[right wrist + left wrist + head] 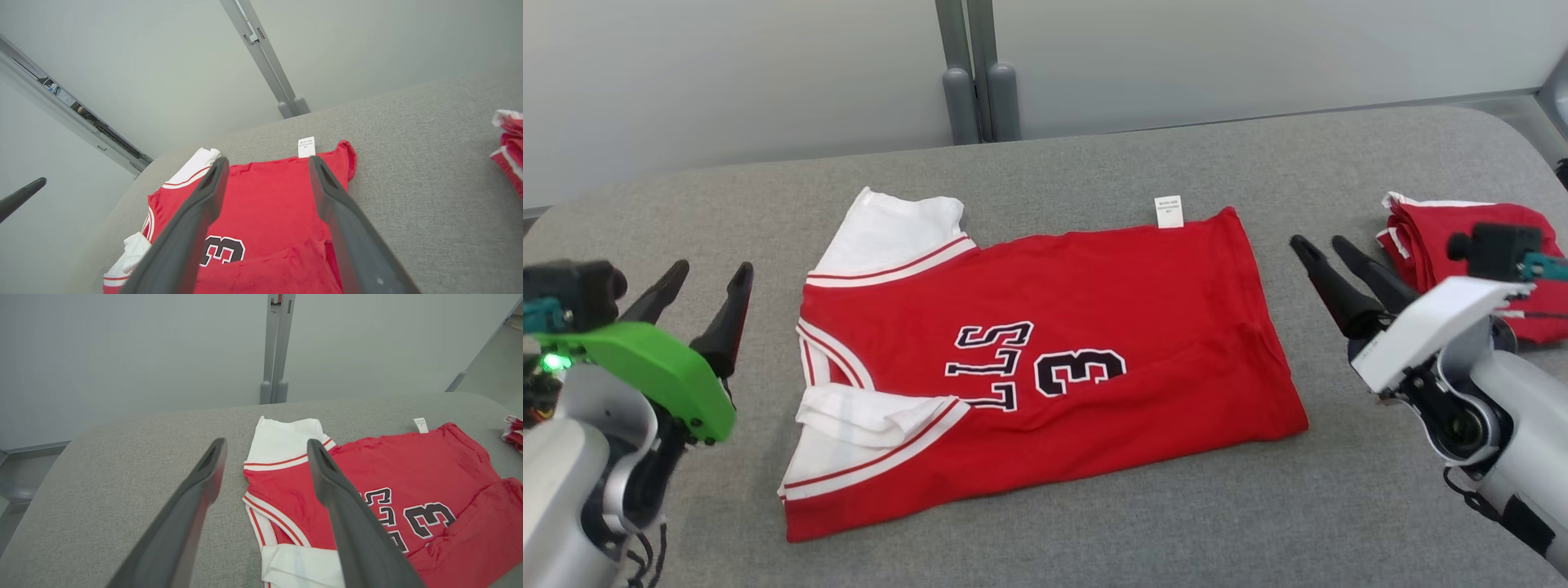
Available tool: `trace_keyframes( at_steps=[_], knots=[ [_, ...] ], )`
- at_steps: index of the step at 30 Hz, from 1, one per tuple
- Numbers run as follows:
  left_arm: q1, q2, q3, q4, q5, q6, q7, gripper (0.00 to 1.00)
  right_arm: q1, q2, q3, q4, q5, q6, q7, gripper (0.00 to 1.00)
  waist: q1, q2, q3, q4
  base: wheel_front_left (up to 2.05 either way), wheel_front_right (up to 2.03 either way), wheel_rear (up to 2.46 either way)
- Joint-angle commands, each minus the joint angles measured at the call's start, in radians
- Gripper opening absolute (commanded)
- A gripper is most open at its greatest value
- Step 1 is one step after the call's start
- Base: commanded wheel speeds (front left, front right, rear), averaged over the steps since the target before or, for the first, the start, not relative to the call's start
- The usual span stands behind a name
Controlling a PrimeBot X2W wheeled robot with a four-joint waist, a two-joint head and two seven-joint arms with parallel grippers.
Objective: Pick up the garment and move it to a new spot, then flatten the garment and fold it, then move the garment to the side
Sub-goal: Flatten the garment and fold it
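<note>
The garment is a red jersey with white sleeves and black lettering, lying spread flat in the middle of the grey table. A white tag sticks out at its far edge. My left gripper hovers open to the left of the garment, clear of the sleeves. Off the garment's right edge my right gripper is open too, holding nothing. The left wrist view shows the garment past the open fingers. In the right wrist view the garment lies behind the spread fingers.
A second red and white cloth lies bunched at the table's right edge, behind my right wrist, and appears as a bundle in the right wrist view. A grey post stands against the pale wall behind the table.
</note>
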Motion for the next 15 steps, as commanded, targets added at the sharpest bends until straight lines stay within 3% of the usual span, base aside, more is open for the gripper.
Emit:
trace_keyframes(
  at_steps=[1,7,11,15],
  knots=[
    [0.045,-0.008,0.01,-0.018,0.01,0.022,-0.047,1.0,0.036,-0.004,-0.013,0.004,-0.025,0.0,-0.039,1.0,0.0,0.0,-0.016,0.017,0.0,0.0,0.0],
    [0.219,-0.032,0.06,-0.093,0.048,0.116,-0.271,1.0,0.162,0.03,-0.154,0.019,-0.188,0.0,-0.091,1.0,0.0,0.0,-0.026,0.015,0.0,0.0,0.0],
    [0.326,-0.051,0.113,-0.126,0.057,0.159,-0.331,1.0,0.283,0.082,-0.319,0.001,-0.337,0.0,-0.089,1.0,0.0,0.0,-0.029,0.015,0.0,0.0,0.0],
    [0.419,-0.12,0.202,-0.178,0.15,0.183,-0.342,1.0,0.411,0.163,-0.463,-0.037,-0.469,0.0,-0.089,1.0,0.0,0.0,-0.035,0.014,0.0,0.0,0.0]
  ],
)
